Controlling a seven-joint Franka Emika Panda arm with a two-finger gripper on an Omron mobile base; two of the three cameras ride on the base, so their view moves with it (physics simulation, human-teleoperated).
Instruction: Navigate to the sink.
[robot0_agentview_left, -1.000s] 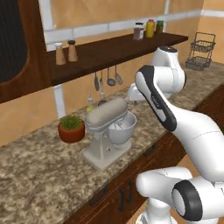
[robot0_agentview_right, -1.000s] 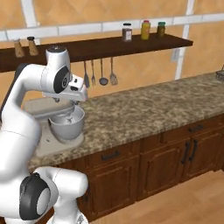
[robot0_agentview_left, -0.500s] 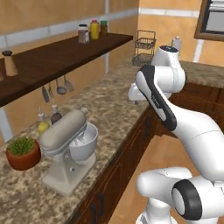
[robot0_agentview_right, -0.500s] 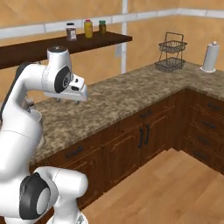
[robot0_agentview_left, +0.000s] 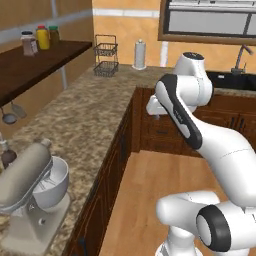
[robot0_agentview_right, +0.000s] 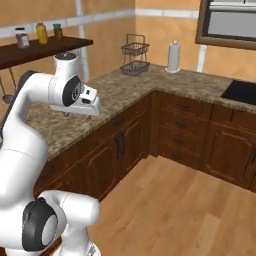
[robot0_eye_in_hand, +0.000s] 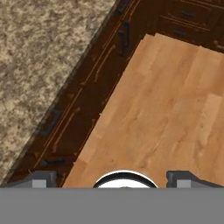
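You have the sink (robot0_agentview_left: 234, 80) at the far right of the left base view, a black basin set into the granite counter (robot0_agentview_left: 75, 115) along the back wall, with its grey gooseneck faucet (robot0_agentview_left: 242, 54) rising behind it under the window (robot0_agentview_left: 210, 22); in the right base view the same basin (robot0_agentview_right: 242, 92) sits at the right edge, cut off by the frame; it is well apart from the arm in that view only.

Your gripper (robot0_eye_in_hand: 113, 178) points down over the wooden floor (robot0_eye_in_hand: 166, 105), beside the dark cabinet fronts (robot0_eye_in_hand: 87, 87); its two fingertips (robot0_eye_in_hand: 39, 179) stand far apart at the bottom of the hand view, so the pincer is wide, with nothing between the tips.

In the right base view the hand (robot0_agentview_right: 82, 102) hangs near the counter's front edge, above the cabinets (robot0_agentview_right: 120, 150).

On the counter's corner you see a two-tier wire basket (robot0_agentview_left: 106, 57) and, just beside it toward the sink, a paper towel roll (robot0_agentview_left: 140, 54); the same pair stands in the right base view, basket (robot0_agentview_right: 135, 56) and roll (robot0_agentview_right: 173, 56).

A dark wall shelf (robot0_agentview_left: 35, 62) carries three jars (robot0_agentview_left: 40, 37); hanging utensils (robot0_agentview_left: 10, 115) show below it; a stand mixer (robot0_agentview_left: 32, 190) with a metal bowl sits on the counter at the lower left of the left base view.
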